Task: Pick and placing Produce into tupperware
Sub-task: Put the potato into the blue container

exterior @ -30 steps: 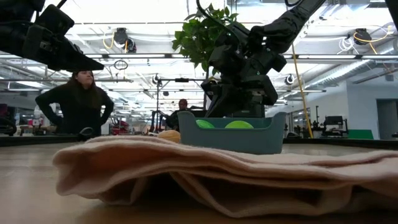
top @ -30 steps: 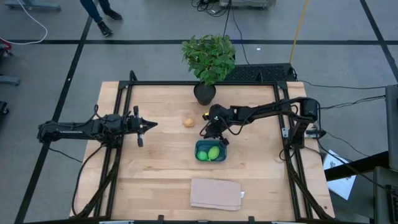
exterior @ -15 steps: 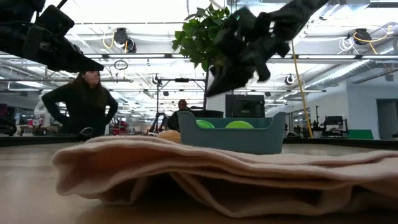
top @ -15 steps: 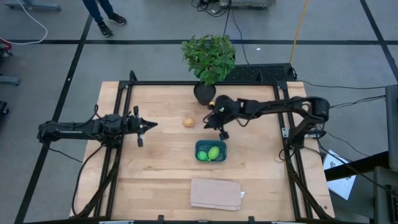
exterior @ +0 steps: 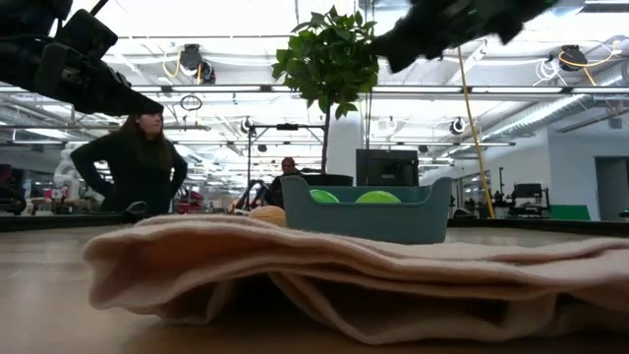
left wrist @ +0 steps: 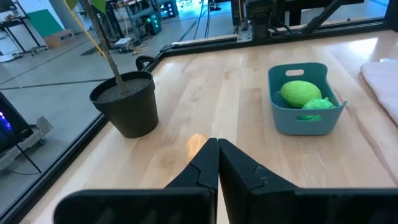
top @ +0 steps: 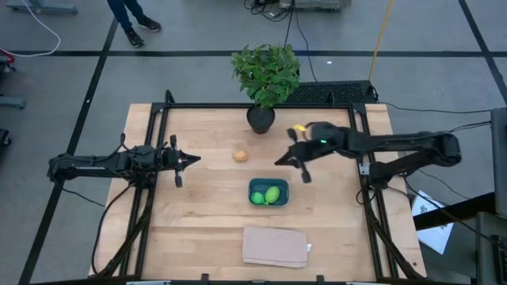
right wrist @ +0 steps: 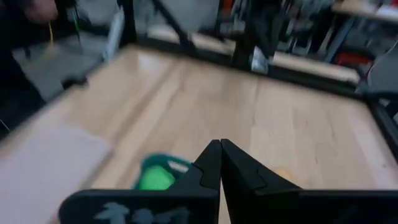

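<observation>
Tupperware (top: 268, 193), smooth teal plastic, holds two round green produce (top: 271, 195).

Bright, even overhead light w/ soft, faint shadows on the table (top: 198, 206). Low view was backlit by ceiling fixtures (exterior: 192, 59), which glared white; the near cloth (exterior: 324, 275) looked soft, out of focus. Right wrist view was heavily motion-blurred. Left wrist view sharp, w/ slight glare on the wood.

Two green produce pieces (top: 270, 195), one orange piece (top: 240, 155), one tupperware (top: 255, 185), one potted plant (top: 265, 79), one tan pad (top: 274, 246)
</observation>
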Tool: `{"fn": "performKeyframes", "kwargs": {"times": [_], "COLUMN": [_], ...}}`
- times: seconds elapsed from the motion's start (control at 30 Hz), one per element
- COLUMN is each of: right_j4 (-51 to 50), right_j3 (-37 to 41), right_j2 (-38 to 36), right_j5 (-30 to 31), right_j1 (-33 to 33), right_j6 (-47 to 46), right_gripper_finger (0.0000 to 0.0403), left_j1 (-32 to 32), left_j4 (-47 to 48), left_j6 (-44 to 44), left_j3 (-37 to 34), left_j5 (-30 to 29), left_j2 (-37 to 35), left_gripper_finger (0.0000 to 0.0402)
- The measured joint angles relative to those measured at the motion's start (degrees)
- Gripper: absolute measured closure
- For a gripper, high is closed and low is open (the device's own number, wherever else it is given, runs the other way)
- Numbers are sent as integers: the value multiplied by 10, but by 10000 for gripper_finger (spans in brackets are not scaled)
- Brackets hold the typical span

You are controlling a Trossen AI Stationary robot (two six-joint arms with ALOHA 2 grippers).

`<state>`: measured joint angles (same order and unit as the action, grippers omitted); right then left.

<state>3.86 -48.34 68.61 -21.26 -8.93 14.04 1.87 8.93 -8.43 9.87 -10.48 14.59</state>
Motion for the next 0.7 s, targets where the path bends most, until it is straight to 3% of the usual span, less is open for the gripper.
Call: {"fn": "performKeyframes", "kwargs": {"times": [0.3, 0.5, 0.7], "right_j4": [155, 198, 283], "right_j3": [186, 247, 322], "right_j2": [-169, -226, -271], "right_j5": [51, 107, 110], "right_j1": [8, 8, 8], "right_j6": [-91, -127, -156], "right_gripper_finger": [403, 403, 403], "left_j1": [0, 0, 0], "left_j4": [0, -1, -2], "left_j6": [2, 11, 15], "left_j3": [0, 0, 0], "left_j5": [0, 0, 0], "left_j2": [0, 0, 0], "left_gripper_finger": [387, 387, 387]}}
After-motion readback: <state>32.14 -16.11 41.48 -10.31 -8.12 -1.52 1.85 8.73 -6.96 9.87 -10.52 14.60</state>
